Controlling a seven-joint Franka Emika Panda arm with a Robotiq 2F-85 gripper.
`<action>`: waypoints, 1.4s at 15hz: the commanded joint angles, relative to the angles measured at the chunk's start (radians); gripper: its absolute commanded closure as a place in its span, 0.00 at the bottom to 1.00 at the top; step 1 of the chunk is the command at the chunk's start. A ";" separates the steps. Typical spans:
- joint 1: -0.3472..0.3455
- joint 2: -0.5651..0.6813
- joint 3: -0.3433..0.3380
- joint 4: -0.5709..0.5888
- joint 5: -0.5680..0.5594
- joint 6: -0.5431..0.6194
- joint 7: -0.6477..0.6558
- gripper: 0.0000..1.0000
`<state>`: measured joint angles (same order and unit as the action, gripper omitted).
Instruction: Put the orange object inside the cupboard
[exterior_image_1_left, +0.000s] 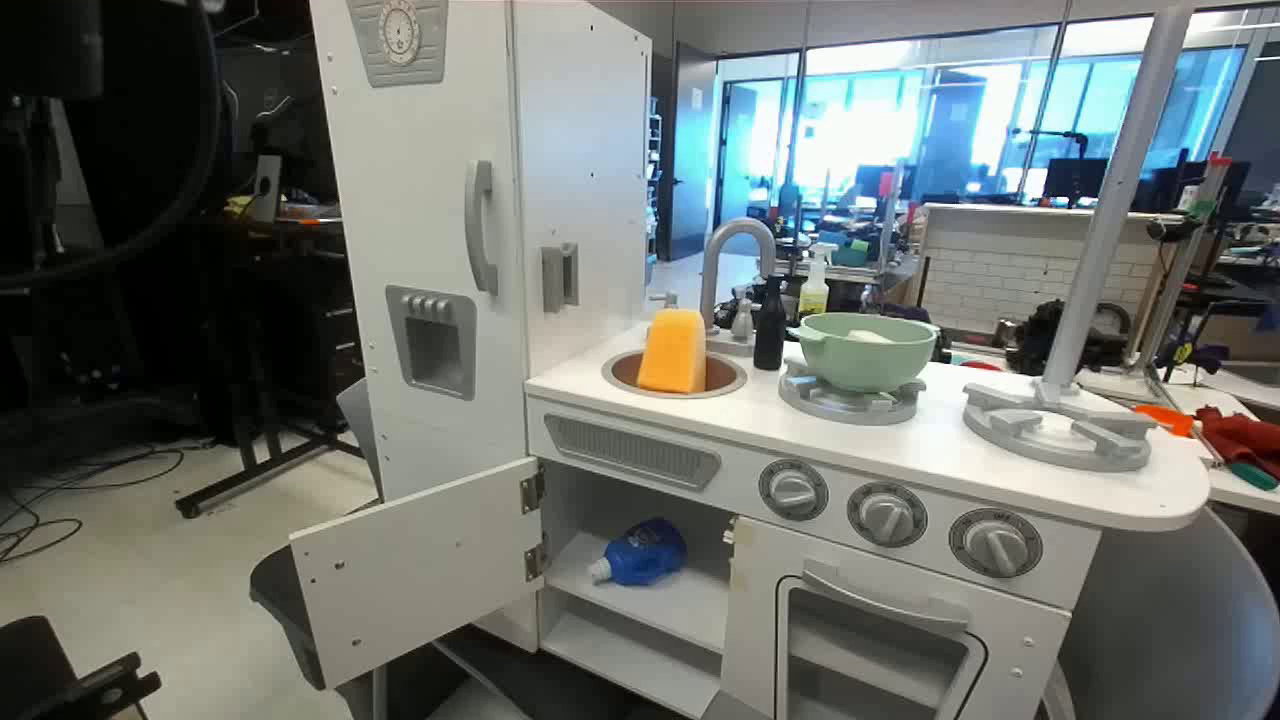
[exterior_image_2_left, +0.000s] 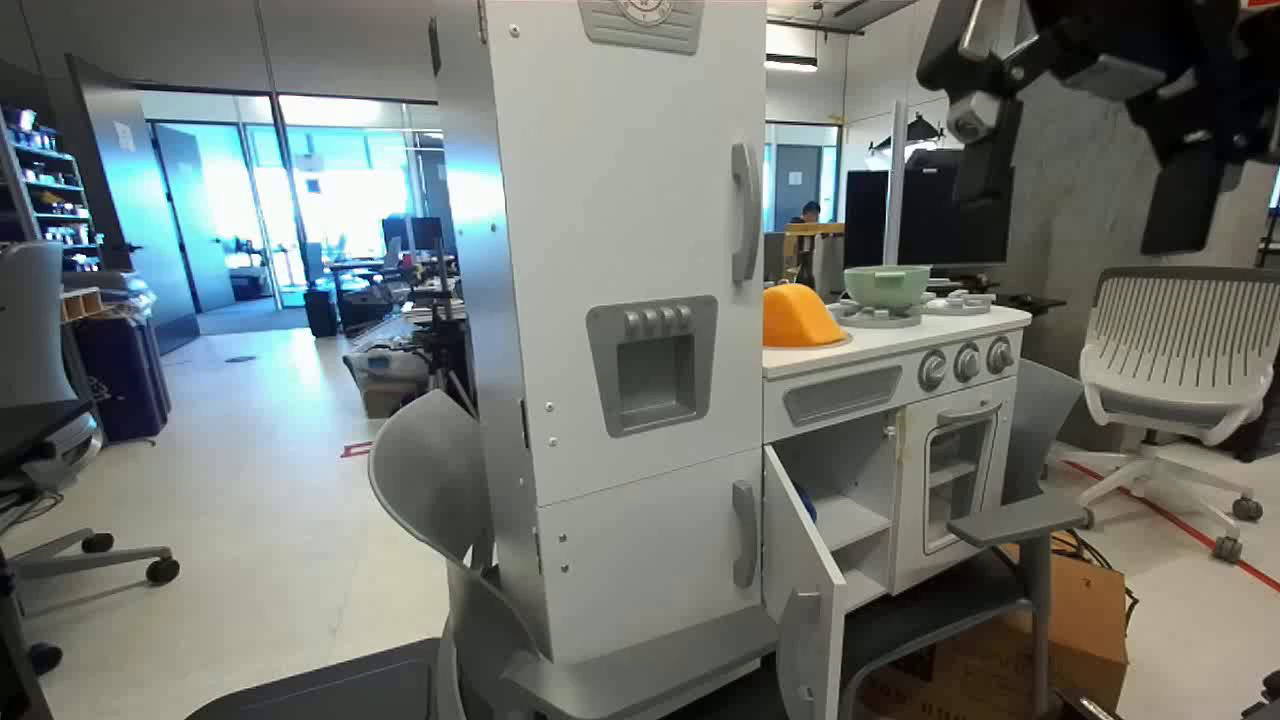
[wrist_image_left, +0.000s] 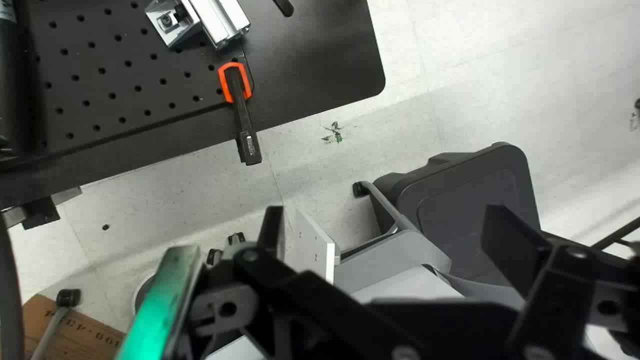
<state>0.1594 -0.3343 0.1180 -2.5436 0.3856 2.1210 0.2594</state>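
The orange object (exterior_image_1_left: 673, 352) is a bright orange block standing in the toy kitchen's sink, rising above the rim. It also shows in an exterior view (exterior_image_2_left: 800, 318). The white cupboard (exterior_image_1_left: 690, 608) is below the sink, with an inner shelf (exterior_image_2_left: 850, 520). Its white hinged door (exterior_image_1_left: 430, 570) is swung open, as it also shows in an exterior view (exterior_image_2_left: 810, 610) and the wrist view (wrist_image_left: 310, 245). My gripper (exterior_image_2_left: 1085, 195) is open and empty, high at the right in that view, apart from the orange object. Its spread fingers show in the wrist view (wrist_image_left: 385, 217).
A blue bottle (exterior_image_1_left: 643, 553) lies on the cupboard shelf. A green bowl (exterior_image_1_left: 868, 350) sits on a burner, and a black bottle (exterior_image_1_left: 770, 325) stands by the faucet (exterior_image_1_left: 735, 240). The tall fridge (exterior_image_2_left: 630, 200) adjoins the counter. Grey chairs (exterior_image_2_left: 1020, 520) stand in front. A black table (wrist_image_left: 320, 60) has an orange clamp (wrist_image_left: 235, 82).
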 joint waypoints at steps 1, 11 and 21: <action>-0.009 0.000 0.008 0.001 0.002 -0.003 -0.002 0.00; -0.063 -0.060 -0.022 -0.033 -0.108 0.012 -0.057 0.00; -0.290 0.065 -0.287 0.242 -0.382 0.211 -0.399 0.00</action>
<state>-0.1383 -0.3829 -0.1279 -2.4291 -0.0093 2.2587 -0.0673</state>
